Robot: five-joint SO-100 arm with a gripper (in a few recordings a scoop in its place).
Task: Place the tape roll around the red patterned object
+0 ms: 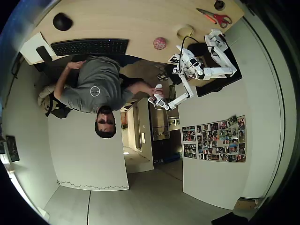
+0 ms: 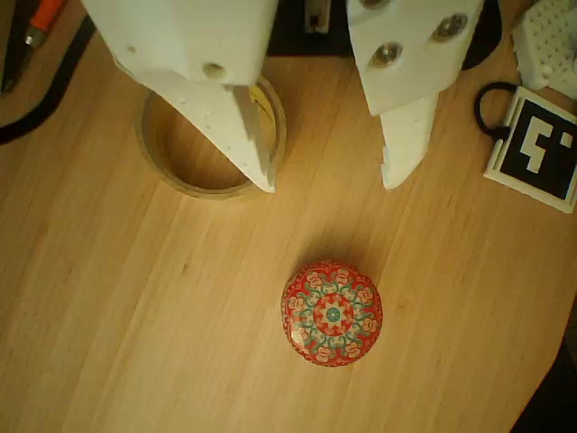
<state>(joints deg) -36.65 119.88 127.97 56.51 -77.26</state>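
In the wrist view, the tape roll (image 2: 206,190), a pale-yellow ring, lies flat on the wooden table at the upper left. My gripper (image 2: 330,185) hangs open above the table with nothing between its white fingers. The left fingertip (image 2: 261,171) overlaps the ring's right rim. The red patterned object (image 2: 333,313), a round lid-like thing with a floral pattern, sits below the gripper, apart from the tape. From overhead, the tape roll (image 1: 184,31) and the red patterned object (image 1: 160,43) lie side by side near the table edge, with the gripper (image 1: 182,50) beside them.
A black-and-white marker tag (image 2: 538,149), a black cable loop (image 2: 491,99) and a white board (image 2: 550,36) lie at the right. The table edge (image 2: 545,379) runs at the lower right. Overhead: red-handled scissors (image 1: 215,18), a black mouse (image 1: 62,21), a keyboard (image 1: 89,46), a seated person (image 1: 93,84).
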